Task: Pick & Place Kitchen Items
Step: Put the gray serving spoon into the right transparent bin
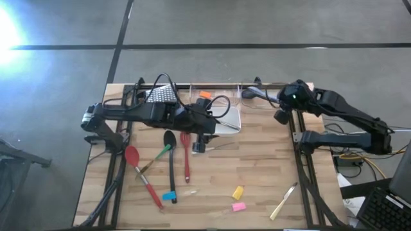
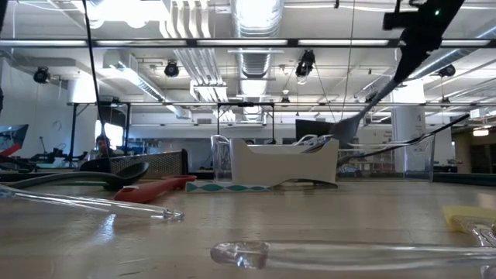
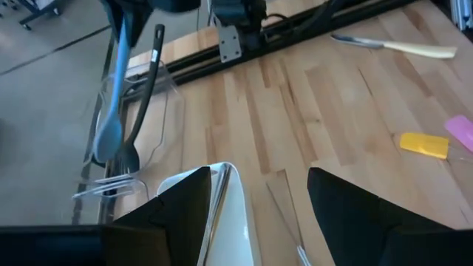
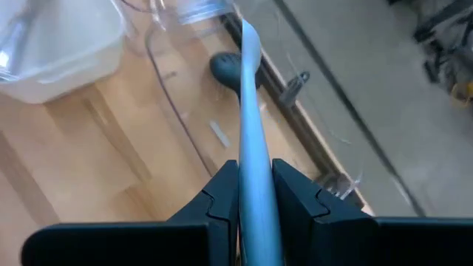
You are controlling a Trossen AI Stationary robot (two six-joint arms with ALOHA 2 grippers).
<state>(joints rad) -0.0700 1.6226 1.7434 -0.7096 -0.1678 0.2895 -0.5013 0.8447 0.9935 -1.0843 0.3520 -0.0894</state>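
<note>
My right gripper [image 1: 280, 110] is raised over the table's far right and shut on a long grey-blue utensil [image 4: 250, 111]. The utensil slants down from the fingers toward a clear bin [image 1: 255, 96] at the far edge; its head [image 3: 109, 137] hangs beside a black utensil [image 3: 148, 74] standing in that bin. My left gripper [image 1: 200, 142] hovers open above the table's middle, by the white tray [image 3: 233, 222], with nothing between its fingers. Red spatulas [image 1: 133, 157], a black spoon [image 1: 170, 140] and small blue [image 1: 169, 196], yellow [image 1: 238, 192] and pink [image 1: 238, 206] pieces lie flat on the wood. My right gripper pinches the grey-blue utensil's handle [image 4: 250, 159] between its two fingers [image 4: 222, 192]. The utensil runs on forward out of the fingers, along them, slanting down toward the far edge. It is lifted off the table; whether its head touches the bin I cannot tell.
A steel grater [image 1: 160, 95] and an orange piece [image 1: 204, 95] sit at the far edge. A wooden-handled knife [image 1: 284, 202] lies near the front right. Black rails [image 1: 302, 167] run along both sides of the table. The yellow and pink pieces lie between the spatulas and the knife.
</note>
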